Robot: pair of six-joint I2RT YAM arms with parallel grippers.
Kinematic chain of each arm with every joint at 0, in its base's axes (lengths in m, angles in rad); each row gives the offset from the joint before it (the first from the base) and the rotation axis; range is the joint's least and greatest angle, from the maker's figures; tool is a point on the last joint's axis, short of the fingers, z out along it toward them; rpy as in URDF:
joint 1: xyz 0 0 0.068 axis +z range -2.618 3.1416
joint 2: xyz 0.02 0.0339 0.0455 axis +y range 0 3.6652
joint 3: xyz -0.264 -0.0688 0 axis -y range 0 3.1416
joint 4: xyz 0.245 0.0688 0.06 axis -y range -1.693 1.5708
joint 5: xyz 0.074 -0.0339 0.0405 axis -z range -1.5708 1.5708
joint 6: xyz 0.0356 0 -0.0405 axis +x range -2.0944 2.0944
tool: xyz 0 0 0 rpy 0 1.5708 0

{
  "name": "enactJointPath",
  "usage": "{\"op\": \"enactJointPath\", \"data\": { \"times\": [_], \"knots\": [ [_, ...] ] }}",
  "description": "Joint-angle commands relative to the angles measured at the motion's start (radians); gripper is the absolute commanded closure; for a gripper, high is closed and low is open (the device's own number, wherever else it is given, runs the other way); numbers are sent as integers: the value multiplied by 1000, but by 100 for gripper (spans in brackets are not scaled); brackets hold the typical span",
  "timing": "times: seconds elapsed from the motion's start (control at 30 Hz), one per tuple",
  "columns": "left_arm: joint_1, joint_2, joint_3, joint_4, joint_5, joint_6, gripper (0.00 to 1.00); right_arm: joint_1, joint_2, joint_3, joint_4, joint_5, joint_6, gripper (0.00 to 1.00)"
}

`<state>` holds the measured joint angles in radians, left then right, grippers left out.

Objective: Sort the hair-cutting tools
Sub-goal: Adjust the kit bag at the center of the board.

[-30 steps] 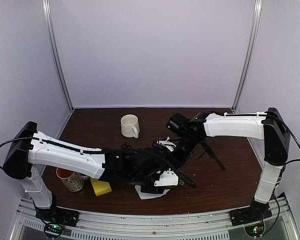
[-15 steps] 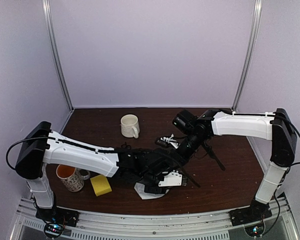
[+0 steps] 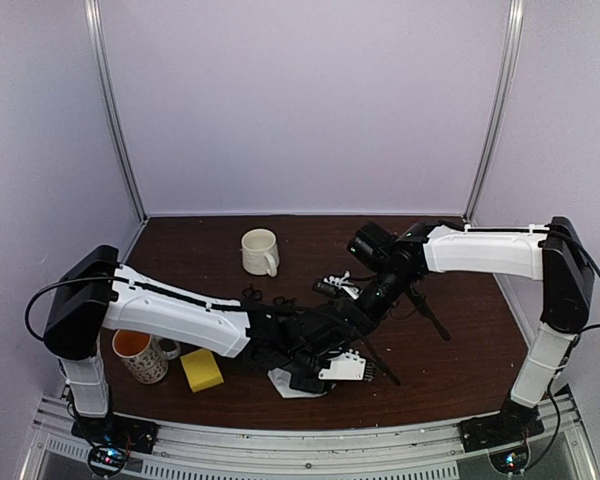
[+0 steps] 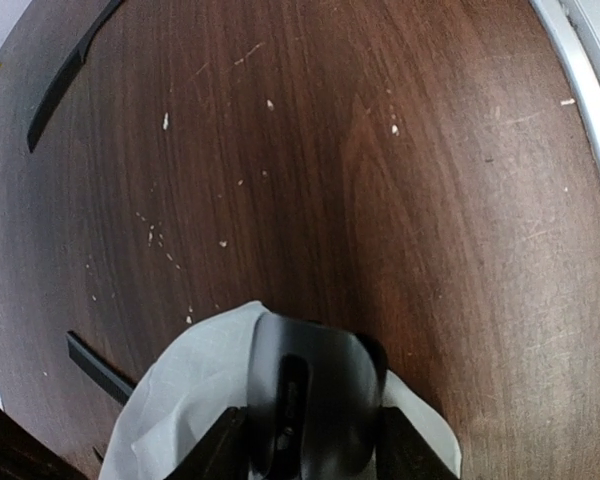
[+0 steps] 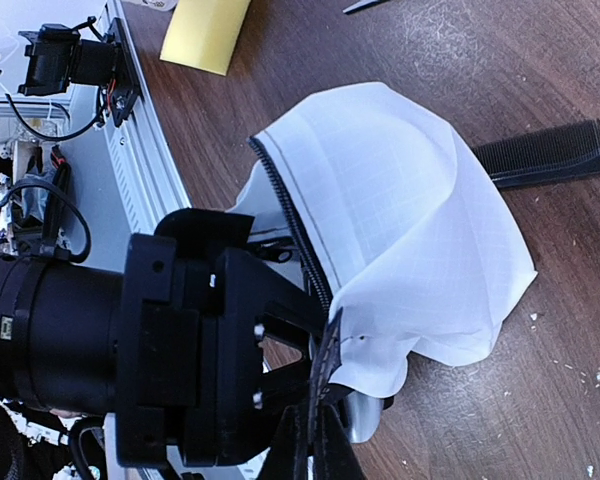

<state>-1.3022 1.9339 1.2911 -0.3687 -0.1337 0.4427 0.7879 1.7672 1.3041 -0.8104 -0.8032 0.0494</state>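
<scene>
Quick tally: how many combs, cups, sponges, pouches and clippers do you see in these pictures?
Combs: 2
Cups: 2
Sponge: 1
Pouch: 1
Clipper: 1
Total: 7

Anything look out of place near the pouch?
The white zip pouch sits bunched and tented, its zip edge pinched up by the right gripper; one slim black comb disappears under its edge. Nothing spilled or broken.

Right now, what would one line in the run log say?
left gripper: grips clipper at white pouch | right gripper: pinches pouch's zip edge | comb: beside pouch
</scene>
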Motion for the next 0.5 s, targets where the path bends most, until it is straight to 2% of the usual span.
{"op": "enactJointPath", "data": {
  "times": [0.0, 0.2, 0.47],
  "knots": [
    [11, -7, 47, 23, -2, 18, 59, -9, -22, -15, 11, -7, -5, 100],
    [16, -117, 11, 41, -108, -56, 73, -41, -72, -74, -10, 48, -63, 100],
    [64, -188, -96, 40, -153, -161, 82, -141, -153, -130, 1, -9, -97, 100]
  ]
}}
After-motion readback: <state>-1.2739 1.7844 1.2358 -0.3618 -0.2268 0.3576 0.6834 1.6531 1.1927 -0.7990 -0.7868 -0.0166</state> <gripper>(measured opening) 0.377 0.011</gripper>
